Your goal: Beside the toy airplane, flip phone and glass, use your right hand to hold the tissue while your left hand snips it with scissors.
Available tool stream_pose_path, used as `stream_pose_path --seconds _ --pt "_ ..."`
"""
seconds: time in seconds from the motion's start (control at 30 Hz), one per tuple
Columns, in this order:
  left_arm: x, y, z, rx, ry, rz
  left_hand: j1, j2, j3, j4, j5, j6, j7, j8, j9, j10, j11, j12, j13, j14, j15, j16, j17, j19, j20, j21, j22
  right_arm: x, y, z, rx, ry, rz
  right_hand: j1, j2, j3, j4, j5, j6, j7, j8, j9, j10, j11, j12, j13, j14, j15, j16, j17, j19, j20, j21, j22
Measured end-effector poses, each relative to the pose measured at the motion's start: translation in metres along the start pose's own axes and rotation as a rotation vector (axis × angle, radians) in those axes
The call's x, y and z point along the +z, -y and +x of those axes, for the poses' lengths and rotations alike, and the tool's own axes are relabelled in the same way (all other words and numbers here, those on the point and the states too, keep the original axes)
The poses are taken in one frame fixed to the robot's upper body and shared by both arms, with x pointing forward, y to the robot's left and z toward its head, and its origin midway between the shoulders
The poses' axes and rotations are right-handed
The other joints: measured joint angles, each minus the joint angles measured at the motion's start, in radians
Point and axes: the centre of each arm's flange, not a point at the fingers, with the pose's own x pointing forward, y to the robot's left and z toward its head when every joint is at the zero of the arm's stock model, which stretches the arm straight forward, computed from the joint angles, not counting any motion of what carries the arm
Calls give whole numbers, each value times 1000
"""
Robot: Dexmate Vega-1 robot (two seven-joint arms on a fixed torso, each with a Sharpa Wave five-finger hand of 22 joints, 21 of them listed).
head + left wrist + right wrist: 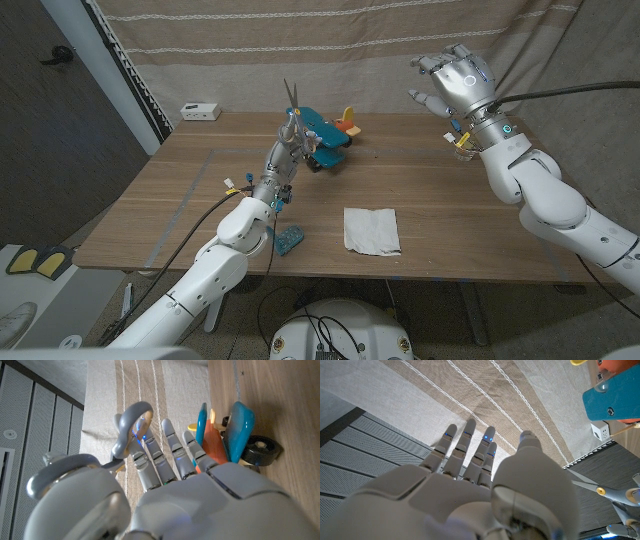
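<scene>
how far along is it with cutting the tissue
Done: the left hand grips the scissors, blades raised. In hand: nothing else; the right hand hangs open above the table. Left: the tissue lies flat, untouched and uncut, so holding and snipping remain.

The tissue [372, 230] is white against the brown wood-grain counter [180, 200]. The toy airplane [330, 140] is teal blue with orange parts and black wheels. The scissors [292, 105] are grey with a yellow pivot. The curtain [300, 50] is beige with pale stripes. Each robot hand [455, 80] is silver-grey.
</scene>
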Motion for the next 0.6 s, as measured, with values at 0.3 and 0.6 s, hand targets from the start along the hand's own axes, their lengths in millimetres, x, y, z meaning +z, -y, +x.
stream_pose_path --seconds 0.3,0.6 --pt "6 -3 1 -15 -7 30 -24 8 -23 9 0 9 10 1 13 3 2 8 0 0 0 0 0 0 0 -7 0 -2 1 -2 1 -5 -4 0 0 -3 -3 0 0 0 -7 0 0 0 0 0 0 0 0 0 4 4 0 0" --pt "17 -6 -5 -4 7 59 -38 4 -38 8 7 58 58 31 17 60 27 10 0 36 -7 15 -5 9 9 -11 0 -2 1 -3 -2 -9 -5 0 0 -3 -3 3 0 0 -8 0 0 0 4 0 0 0 0 0 4 4 -4 0"
